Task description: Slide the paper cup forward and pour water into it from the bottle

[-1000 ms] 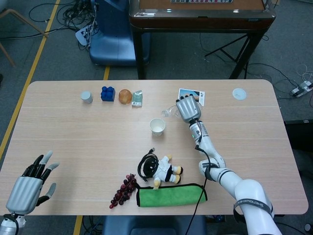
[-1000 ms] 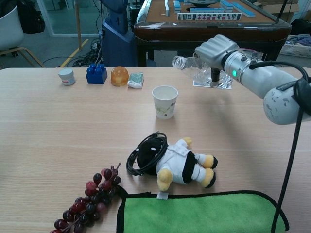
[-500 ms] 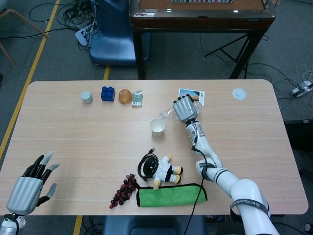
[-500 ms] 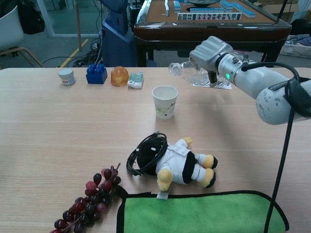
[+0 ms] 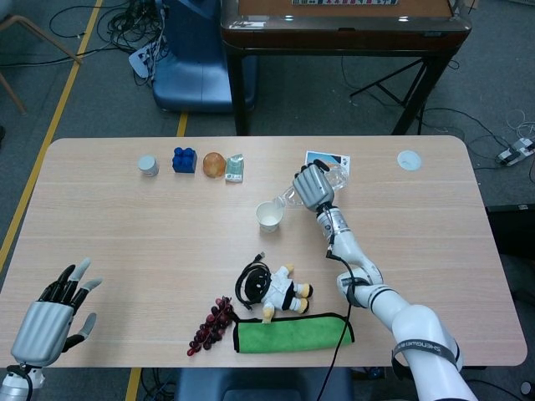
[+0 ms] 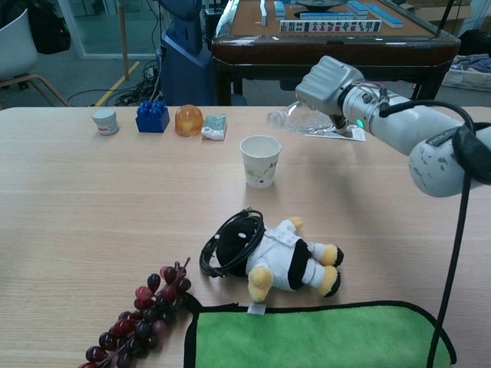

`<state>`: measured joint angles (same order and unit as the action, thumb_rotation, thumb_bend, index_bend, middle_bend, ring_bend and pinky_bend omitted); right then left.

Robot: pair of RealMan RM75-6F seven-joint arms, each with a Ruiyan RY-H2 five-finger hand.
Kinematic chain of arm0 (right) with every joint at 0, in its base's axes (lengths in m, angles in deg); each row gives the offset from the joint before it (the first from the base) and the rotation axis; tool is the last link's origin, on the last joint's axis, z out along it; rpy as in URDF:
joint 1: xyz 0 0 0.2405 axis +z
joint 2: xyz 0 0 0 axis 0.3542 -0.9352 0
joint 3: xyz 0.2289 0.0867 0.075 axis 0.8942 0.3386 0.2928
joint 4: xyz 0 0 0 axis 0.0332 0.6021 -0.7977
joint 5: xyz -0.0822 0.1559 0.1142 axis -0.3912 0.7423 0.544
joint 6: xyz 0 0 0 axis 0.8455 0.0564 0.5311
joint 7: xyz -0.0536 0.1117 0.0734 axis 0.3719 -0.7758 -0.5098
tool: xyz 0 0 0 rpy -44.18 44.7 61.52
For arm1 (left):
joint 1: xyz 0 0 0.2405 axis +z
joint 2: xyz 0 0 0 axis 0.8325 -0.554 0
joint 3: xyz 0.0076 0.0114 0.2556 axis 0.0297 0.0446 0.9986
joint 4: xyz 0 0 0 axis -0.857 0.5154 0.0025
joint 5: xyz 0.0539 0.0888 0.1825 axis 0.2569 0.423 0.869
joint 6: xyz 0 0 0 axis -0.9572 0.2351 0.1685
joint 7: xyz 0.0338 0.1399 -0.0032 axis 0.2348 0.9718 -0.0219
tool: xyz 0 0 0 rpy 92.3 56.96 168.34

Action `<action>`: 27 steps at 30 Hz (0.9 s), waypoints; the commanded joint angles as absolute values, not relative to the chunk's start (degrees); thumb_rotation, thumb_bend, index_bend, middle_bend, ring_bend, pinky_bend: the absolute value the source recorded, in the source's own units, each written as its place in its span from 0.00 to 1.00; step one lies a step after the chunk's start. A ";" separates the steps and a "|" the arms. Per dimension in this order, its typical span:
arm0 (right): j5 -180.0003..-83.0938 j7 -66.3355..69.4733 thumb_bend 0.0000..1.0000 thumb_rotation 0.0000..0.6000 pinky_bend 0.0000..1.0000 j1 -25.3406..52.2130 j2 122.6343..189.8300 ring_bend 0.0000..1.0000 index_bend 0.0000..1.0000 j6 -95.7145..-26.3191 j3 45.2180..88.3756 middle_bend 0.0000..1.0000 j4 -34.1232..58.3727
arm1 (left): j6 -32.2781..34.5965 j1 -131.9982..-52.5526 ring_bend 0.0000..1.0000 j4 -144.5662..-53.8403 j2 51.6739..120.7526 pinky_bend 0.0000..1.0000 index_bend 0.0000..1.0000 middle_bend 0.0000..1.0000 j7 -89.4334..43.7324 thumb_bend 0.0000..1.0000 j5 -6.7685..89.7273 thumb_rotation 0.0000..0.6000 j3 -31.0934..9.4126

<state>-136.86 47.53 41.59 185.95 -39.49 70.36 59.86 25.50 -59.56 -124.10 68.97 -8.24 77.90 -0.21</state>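
A white paper cup [image 5: 269, 216] [image 6: 260, 161] stands upright near the middle of the table. My right hand [image 5: 311, 185] [image 6: 328, 83] grips a clear plastic bottle [image 6: 295, 119] [image 5: 284, 200], tilted with its mouth pointing left and down, just above and right of the cup's rim. No water stream is visible. My left hand [image 5: 52, 313] hovers at the near left corner, fingers spread and holding nothing; only the head view shows it.
A plush toy with a black cable [image 6: 268, 257], a bunch of grapes [image 6: 142, 314] and a green cloth [image 6: 314, 337] lie in front of the cup. Behind it sit a small jar [image 6: 105, 120], blue block [image 6: 152, 117], orange ball [image 6: 189, 120] and packet [image 6: 215, 126]. A card [image 5: 328, 164] lies under the bottle.
My right hand has moved left toward the cup and tipped the bottle further, bringing its mouth down near the cup's rim. The left hand has not moved.
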 commanded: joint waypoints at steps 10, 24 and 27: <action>-137.11 52.17 0.19 1.00 0.51 41.98 185.86 0.47 0.61 -40.05 70.08 0.63 60.23 | 25.52 -59.52 0.04 -124.14 68.92 0.23 0.23 0.03 -8.31 0.36 77.97 1.00 -0.22; -137.44 57.31 0.19 1.00 0.51 42.18 185.85 0.47 0.61 -40.14 69.53 0.63 60.69 | 25.39 -59.53 0.04 -124.19 68.72 0.23 0.23 0.03 -8.48 0.36 77.80 1.00 -0.28; -137.42 57.81 0.19 1.00 0.51 42.27 185.92 0.47 0.61 -40.17 69.59 0.63 60.77 | 25.42 -59.52 0.04 -124.25 68.70 0.23 0.23 0.03 -8.49 0.36 77.84 1.00 -0.29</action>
<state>-137.44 57.74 42.24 185.89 -40.17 69.57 60.74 25.42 -59.52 -124.25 68.70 -8.49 77.84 -0.29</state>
